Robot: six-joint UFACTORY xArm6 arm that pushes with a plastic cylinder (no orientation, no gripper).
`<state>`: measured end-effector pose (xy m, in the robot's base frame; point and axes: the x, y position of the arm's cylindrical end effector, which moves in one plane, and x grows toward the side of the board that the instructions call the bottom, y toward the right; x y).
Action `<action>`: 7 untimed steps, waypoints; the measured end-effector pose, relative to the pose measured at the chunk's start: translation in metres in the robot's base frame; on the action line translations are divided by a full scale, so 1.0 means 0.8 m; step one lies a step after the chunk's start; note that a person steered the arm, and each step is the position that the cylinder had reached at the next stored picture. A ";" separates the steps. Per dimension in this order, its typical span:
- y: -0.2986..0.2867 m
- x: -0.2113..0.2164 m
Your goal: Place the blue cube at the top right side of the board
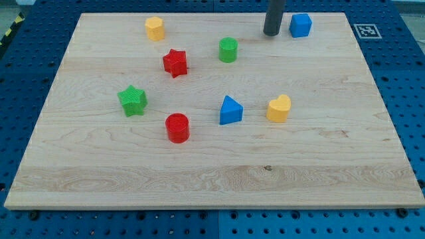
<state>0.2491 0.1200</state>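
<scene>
You have the blue plastic cube (301, 25) sitting close to the board's top right corner, just inside the top edge of the pale wooden board (212, 179). My tip (271, 33), the lower end of a straight dark rod, stands just beside the cube on the view's left, with a narrow strip of bare wood between them, so the two look apart rather than touching. The rod carries no jaws, so there is nothing on it to spread or press together; it holds nothing.

Along the top edge toward the left corner you see a yellow plastic block (155, 28), roughly cylindrical. Below and to the view's right of it lies a red star-shaped block (175, 63), and a green cylinder (228, 50) stands between that star and my tip. Nearer the left edge sits a green star-shaped block (133, 101). Around the board's middle, a red cylinder (177, 127), a blue triangular block (230, 110) and a yellow heart-like block (279, 108) stand in a loose row, well apart from the cube. Beyond the top right corner, a printed black-and-white marker (366, 30) rests on the blue perforated bench (405, 99).
</scene>
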 end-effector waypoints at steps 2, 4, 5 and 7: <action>0.001 -0.016; 0.011 -0.011; 0.034 -0.011; 0.061 -0.011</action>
<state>0.2406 0.1684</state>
